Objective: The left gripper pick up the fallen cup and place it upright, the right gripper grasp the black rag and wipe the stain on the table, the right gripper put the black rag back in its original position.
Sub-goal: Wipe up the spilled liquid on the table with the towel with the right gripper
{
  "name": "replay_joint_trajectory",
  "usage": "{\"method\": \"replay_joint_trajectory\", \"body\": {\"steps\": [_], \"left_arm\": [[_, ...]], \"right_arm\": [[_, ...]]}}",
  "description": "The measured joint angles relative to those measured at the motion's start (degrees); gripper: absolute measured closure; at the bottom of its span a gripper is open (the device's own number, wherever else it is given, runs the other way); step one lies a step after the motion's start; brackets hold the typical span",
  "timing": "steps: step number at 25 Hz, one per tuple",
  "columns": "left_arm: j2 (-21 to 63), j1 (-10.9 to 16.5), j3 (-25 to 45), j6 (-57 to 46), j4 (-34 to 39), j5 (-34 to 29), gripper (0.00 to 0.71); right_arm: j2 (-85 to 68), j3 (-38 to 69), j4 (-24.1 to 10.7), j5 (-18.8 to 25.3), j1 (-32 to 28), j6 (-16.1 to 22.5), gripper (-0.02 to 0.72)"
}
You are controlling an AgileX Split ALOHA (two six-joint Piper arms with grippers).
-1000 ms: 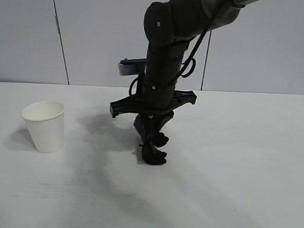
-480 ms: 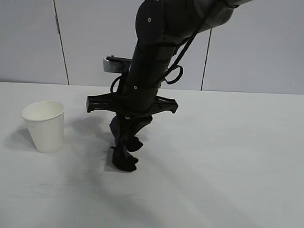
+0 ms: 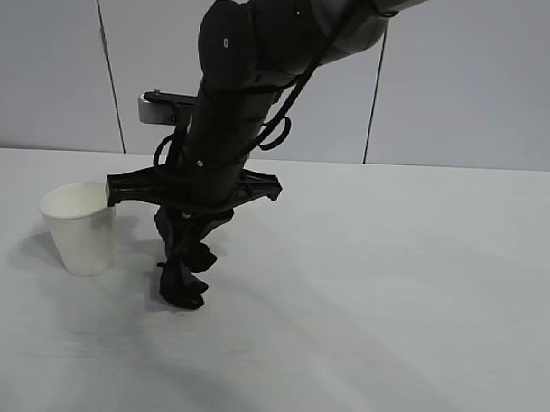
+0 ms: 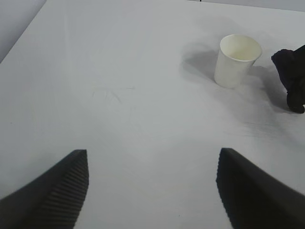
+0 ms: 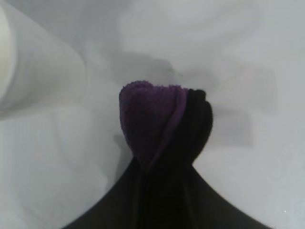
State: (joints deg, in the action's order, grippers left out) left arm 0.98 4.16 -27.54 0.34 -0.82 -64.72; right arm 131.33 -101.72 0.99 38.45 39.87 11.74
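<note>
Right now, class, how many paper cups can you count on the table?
1. A single white cup stands upright at the left of the table in the exterior view, just left of the black rag held by the right gripper. No others are visible.

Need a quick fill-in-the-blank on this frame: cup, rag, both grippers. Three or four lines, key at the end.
1. The cup stands ____ on the table.
2. The right gripper is shut on the ____.
3. In the exterior view, the black rag is to the ____ of the cup.
4. The left gripper has its fingers ____ and holds nothing.

Missing words: upright; black rag; right; open
</note>
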Motion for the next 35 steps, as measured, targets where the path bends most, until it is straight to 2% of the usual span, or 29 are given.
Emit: {"method": "replay_joint_trajectory", "body": {"steps": [2, 7, 14, 20, 25, 28, 30, 35], "left_arm": [[0.0, 0.0, 0.0, 0.0, 0.0, 0.0, 0.171], [0.0, 0.0, 0.0, 0.0, 0.0, 0.0, 0.171], [0.0, 0.0, 0.0, 0.0, 0.0, 0.0, 0.171], [0.0, 0.0, 0.0, 0.0, 0.0, 0.0, 0.171], [0.0, 0.0, 0.0, 0.0, 0.0, 0.0, 0.171], [0.0, 0.0, 0.0, 0.0, 0.0, 0.0, 0.171], [0.0, 0.0, 0.0, 0.0, 0.0, 0.0, 0.171], [0.0, 0.0, 0.0, 0.0, 0.0, 0.0, 0.171]], "right_arm": [[0.5, 0.0, -1.7, 1.0, 0.0, 0.3, 0.604], [1.5, 0.0, -2.5, 1.3, 0.0, 1.3, 0.604], [1.5, 0.0, -5.9, 2.9, -1.1, 2.0, 0.604], [1.1, 0.0, -9.2, 8.3, -2.5, 2.1, 0.604], [-1.0, -0.1, -9.5, 12.9, -5.4, 2.1, 0.604], [-1.7, -0.2, -8.2, 17.9, -8.0, 1.8, 0.604], [-1.8, -0.2, -5.8, 20.4, -9.5, 0.9, 0.604], [-1.8, -0.2, 2.0, 20.7, -11.5, -1.4, 0.604]]}}
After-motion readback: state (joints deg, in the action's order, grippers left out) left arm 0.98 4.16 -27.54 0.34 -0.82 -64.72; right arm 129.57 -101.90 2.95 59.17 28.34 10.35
